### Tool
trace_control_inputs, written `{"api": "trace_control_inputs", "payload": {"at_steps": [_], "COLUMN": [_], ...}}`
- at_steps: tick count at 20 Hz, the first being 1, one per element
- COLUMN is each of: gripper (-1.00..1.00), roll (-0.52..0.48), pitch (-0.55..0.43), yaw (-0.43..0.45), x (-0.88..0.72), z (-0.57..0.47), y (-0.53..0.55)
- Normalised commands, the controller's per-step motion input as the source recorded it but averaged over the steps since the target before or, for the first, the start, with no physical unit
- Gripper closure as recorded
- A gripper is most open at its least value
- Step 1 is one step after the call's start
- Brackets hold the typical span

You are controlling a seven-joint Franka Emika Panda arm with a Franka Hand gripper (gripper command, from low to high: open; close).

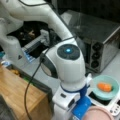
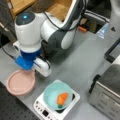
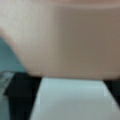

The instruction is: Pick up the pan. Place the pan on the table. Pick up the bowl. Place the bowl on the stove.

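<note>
The pinkish-brown pan (image 2: 20, 82) is held above the grey table (image 2: 75, 62) at a front view's lower left, and its rim (image 1: 97, 113) also shows at the bottom edge. My gripper (image 2: 35, 72) holds the pan, its fingertips hidden under the white and blue hand (image 1: 83, 110). In the wrist view the pan's wall (image 3: 65, 37) fills the picture, with a white piece (image 3: 72, 100) below it between two dark bands. The teal bowl (image 2: 56, 95) sits on the white stove (image 2: 42, 107) with an orange carrot piece (image 2: 62, 98) inside; it (image 1: 105, 87) shows in both front views.
A large steel toaster oven (image 1: 100, 42) stands behind the stove, also seen at a front view's right (image 2: 107, 90). A light wooden block (image 1: 17, 92) lies at a front view's lower left. The arm's bulky white links (image 2: 57, 30) lean over the table's middle.
</note>
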Motion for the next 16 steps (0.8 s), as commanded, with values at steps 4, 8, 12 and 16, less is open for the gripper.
{"api": "trace_control_inputs", "payload": {"at_steps": [4,8,12,16], "gripper": [1.00,1.00,1.00,1.00], "roll": [-0.189,-0.179,-0.204,-0.235], "pitch": [0.131,0.124,0.128,0.100], "yaw": [0.075,0.065,0.066,0.068], "x": [0.37,0.39,0.37,0.34], "z": [0.00,0.05,0.07,-0.01], "y": [-0.02,-0.03,-0.04,-0.03]}}
